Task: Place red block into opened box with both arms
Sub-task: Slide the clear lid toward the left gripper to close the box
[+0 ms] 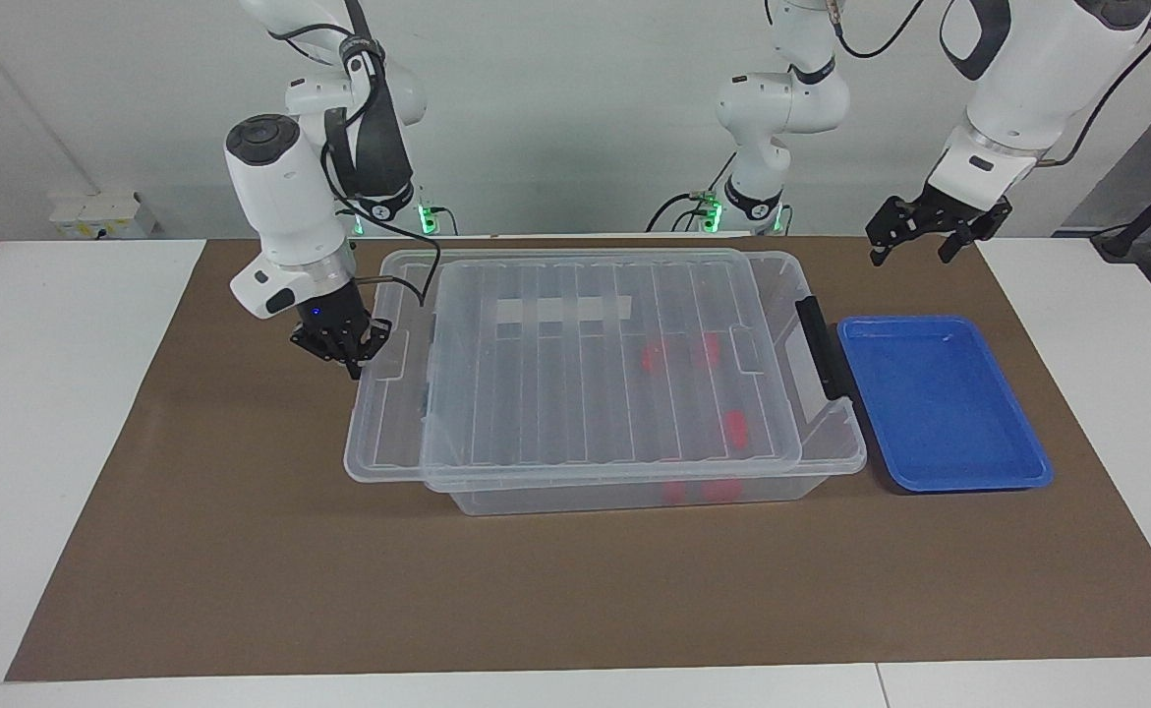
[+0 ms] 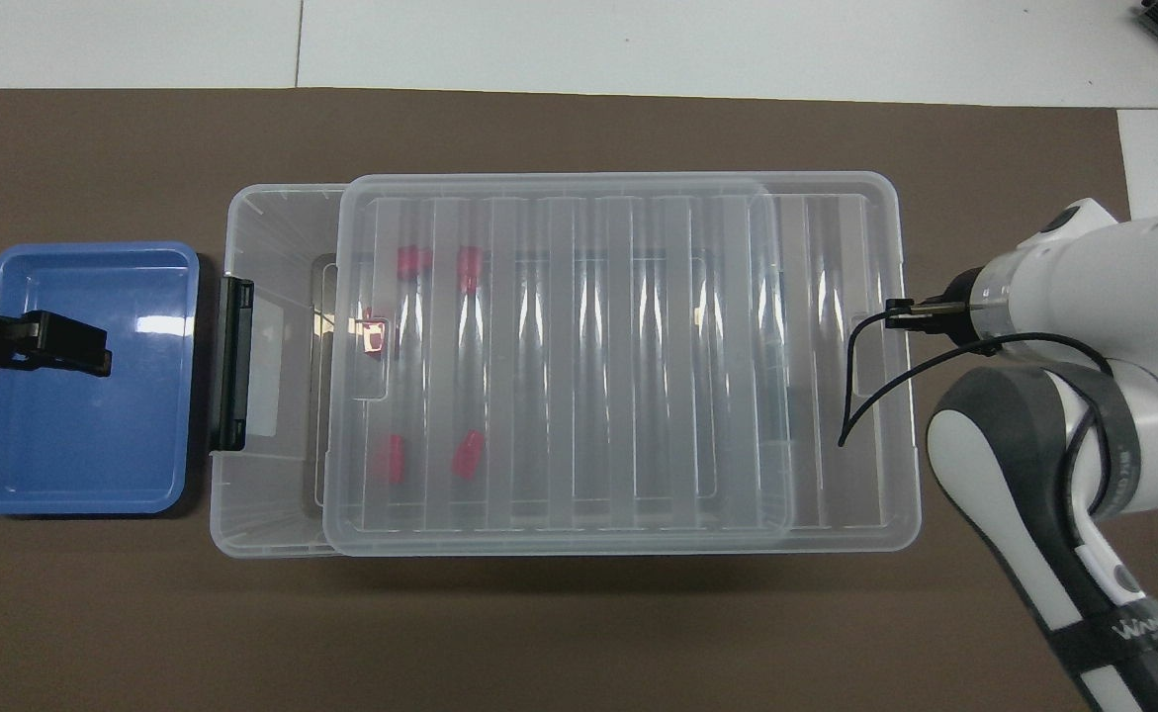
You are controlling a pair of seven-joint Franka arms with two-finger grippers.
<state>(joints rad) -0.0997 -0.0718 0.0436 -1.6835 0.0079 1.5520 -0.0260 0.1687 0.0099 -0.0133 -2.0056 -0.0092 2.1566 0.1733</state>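
The box (image 1: 835, 460) (image 2: 262, 210) is a clear bin with a black latch (image 1: 820, 344) (image 2: 233, 362) at the left arm's end. Its ribbed lid (image 1: 575, 379) (image 2: 588, 366) lies flat on top and covers most of it. An open strip shows at the latch end, and the lid overhangs the other end. Several red blocks (image 1: 734, 429) (image 2: 466, 456) lie inside, seen through the lid. My right gripper (image 1: 350, 360) (image 2: 897, 313) is shut, its tips against the lid's overhanging end edge. My left gripper (image 1: 915, 242) (image 2: 94, 354) hangs open over the blue tray.
A shallow blue tray (image 1: 941, 403) (image 2: 74, 450) with nothing in it sits beside the box's latch end. A brown mat (image 1: 536, 590) covers the table under everything. The right arm's forearm and its black cable hang over the mat by the lid's end.
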